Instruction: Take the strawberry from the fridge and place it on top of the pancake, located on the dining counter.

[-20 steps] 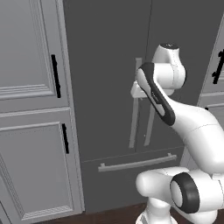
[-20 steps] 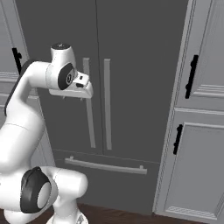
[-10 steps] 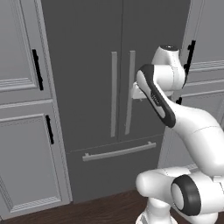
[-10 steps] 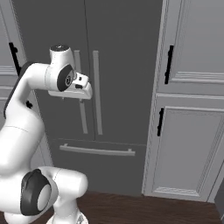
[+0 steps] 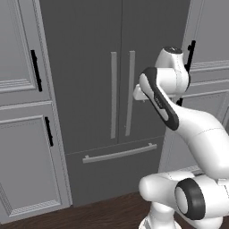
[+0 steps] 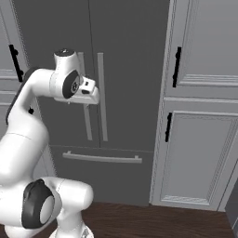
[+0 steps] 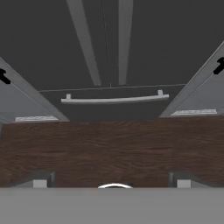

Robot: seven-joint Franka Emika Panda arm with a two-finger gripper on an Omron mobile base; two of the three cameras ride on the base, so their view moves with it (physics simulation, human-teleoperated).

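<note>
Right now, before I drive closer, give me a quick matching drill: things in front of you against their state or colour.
Things:
1. fridge upper doors
2. drawer handle
3. cabinet handles
4. pincer

States:
A. black, upright
B. open, holding nothing
C. both shut
D. grey bar, lying level

Pairs: 1-C, 2-D, 3-A, 4-B

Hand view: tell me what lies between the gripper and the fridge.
Bare dark wood floor lies between the open gripper and the shut fridge, seen in the hand view.
</note>
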